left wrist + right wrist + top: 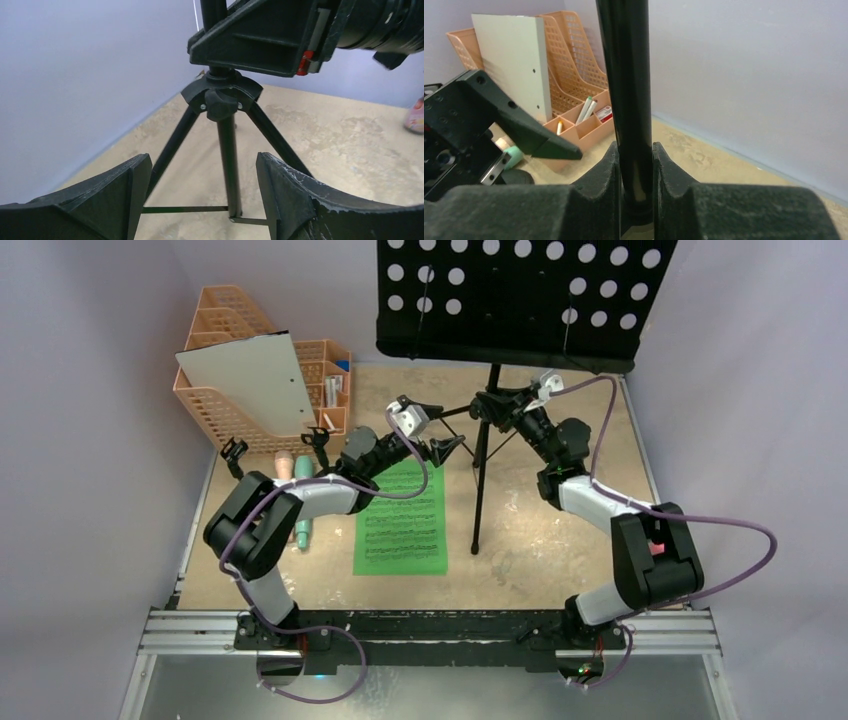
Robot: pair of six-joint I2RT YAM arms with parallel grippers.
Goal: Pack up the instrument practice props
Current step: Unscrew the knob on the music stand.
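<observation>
From above, my right gripper (497, 403) grasps the pole (483, 480) just under the music desk (520, 300). My left gripper (440, 428) hangs spread just left of the pole, and the green sheet (400, 525) lies flat left of the pole too.

Left wrist: my left fingers (100, 200) are released, and the tripod legs (227, 150) stand beyond the gap, untouched.

Right wrist: my right fingers (599, 185) are pressed on either side of the pole, with the orange organizer (574, 85) left of it.
</observation>
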